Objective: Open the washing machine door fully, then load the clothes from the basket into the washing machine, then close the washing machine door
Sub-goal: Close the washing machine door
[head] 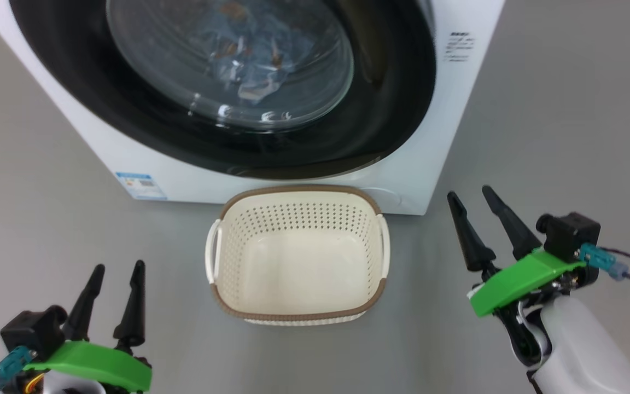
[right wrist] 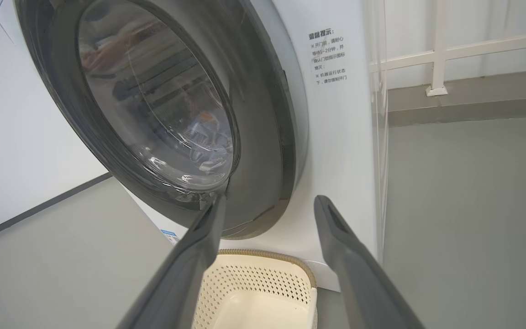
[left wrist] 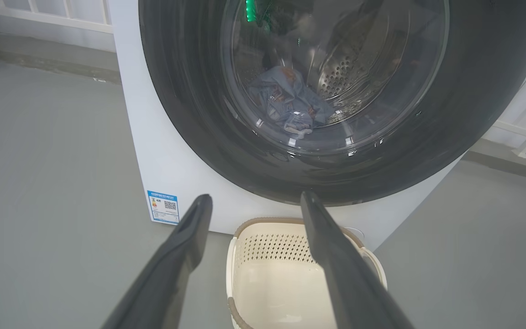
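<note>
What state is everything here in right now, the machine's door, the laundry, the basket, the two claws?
Round black-rimmed glass washing machine door: closed.
Light blue printed clothes: inside the perforated steel drum, behind the glass.
Cream-white perforated plastic basket: upright, empty.
Dark two-fingered left gripper: open, holding nothing.
Dark two-fingered right gripper: open, holding nothing.

Left gripper low at left, right gripper higher at right, fingers parted, empty

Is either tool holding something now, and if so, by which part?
Nothing is held: the left tool and the right tool are both open and empty, apart from the cream-white perforated basket.
</note>
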